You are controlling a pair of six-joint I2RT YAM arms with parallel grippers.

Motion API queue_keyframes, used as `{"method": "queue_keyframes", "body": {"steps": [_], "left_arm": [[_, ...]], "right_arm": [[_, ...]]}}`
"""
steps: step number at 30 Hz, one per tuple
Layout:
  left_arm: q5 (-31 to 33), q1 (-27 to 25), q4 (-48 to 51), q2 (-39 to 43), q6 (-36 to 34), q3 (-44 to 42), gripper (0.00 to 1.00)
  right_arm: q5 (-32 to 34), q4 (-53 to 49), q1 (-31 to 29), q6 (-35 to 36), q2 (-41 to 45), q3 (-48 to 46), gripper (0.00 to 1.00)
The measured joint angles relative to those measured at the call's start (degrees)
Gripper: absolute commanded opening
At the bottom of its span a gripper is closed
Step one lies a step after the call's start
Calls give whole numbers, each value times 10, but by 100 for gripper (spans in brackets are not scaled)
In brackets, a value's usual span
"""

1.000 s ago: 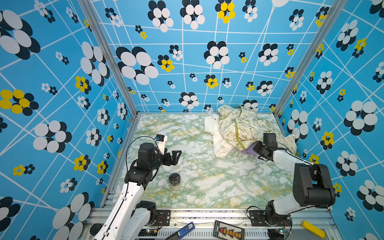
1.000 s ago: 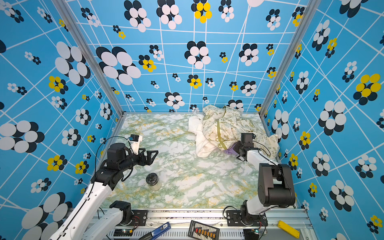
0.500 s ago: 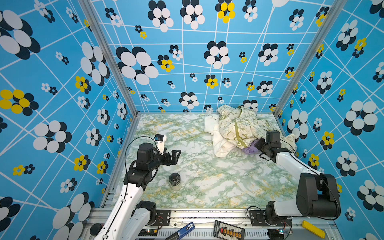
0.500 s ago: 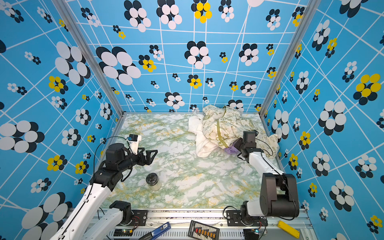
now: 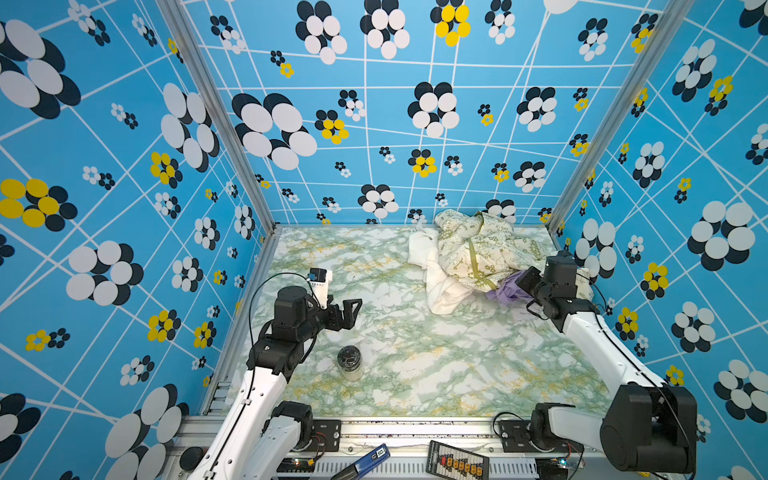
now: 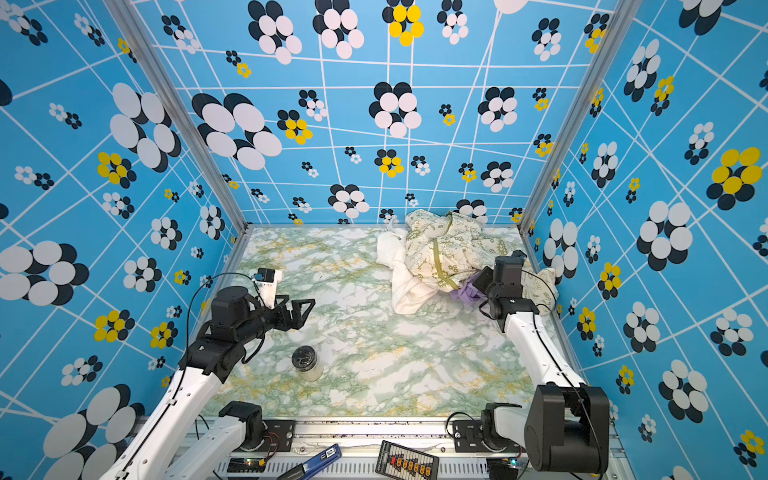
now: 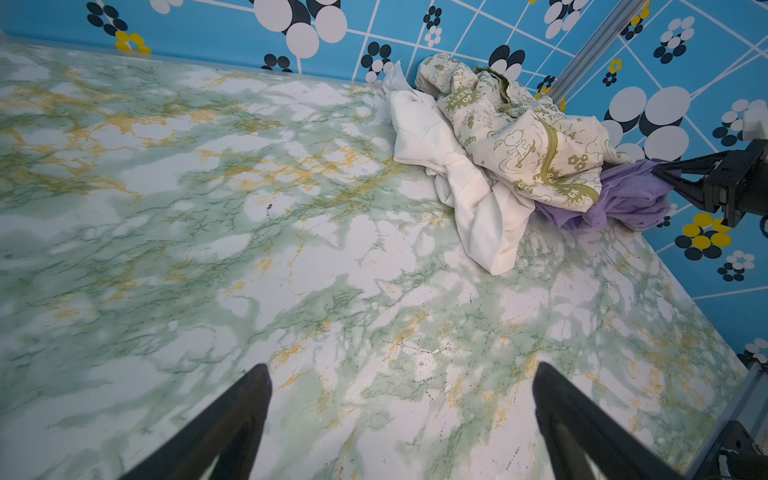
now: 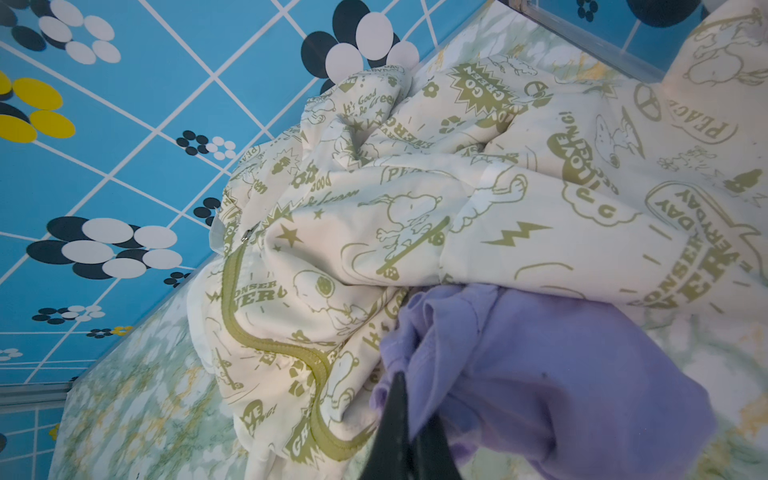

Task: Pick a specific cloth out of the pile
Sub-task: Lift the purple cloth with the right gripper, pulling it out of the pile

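The pile lies at the back right of the marble table: a cream cloth with green print and olive trim draped over a plain white cloth. The lavender cloth pokes out from under the cream one at the pile's near right edge, and it also shows as the cloth in the left wrist view. My right gripper is shut on a bunched fold of the cloth, its black fingertips pressed together in the fabric. My left gripper hovers open and empty over the table's left side, far from the pile.
A small dark-lidded jar stands near the front left, just in front of the left arm. Patterned blue walls close in three sides; the pile sits against the back wall and right corner post. A remote lies on the front rail.
The right gripper's jaws have closed on the lavender cloth, and its arm has stretched out with the elbow swinging toward the front right. The left arm has not moved.
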State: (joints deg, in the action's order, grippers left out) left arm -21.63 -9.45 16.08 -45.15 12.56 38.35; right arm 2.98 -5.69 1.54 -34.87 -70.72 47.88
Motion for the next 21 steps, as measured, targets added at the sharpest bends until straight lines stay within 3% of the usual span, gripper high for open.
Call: {"method": "queue_keyframes", "body": {"steps": [21], "left_arm": [[0, -1, -13, 0, 4, 0, 99]], "right_arm": [[-32, -34, 0, 17, 38, 105, 0]]}}
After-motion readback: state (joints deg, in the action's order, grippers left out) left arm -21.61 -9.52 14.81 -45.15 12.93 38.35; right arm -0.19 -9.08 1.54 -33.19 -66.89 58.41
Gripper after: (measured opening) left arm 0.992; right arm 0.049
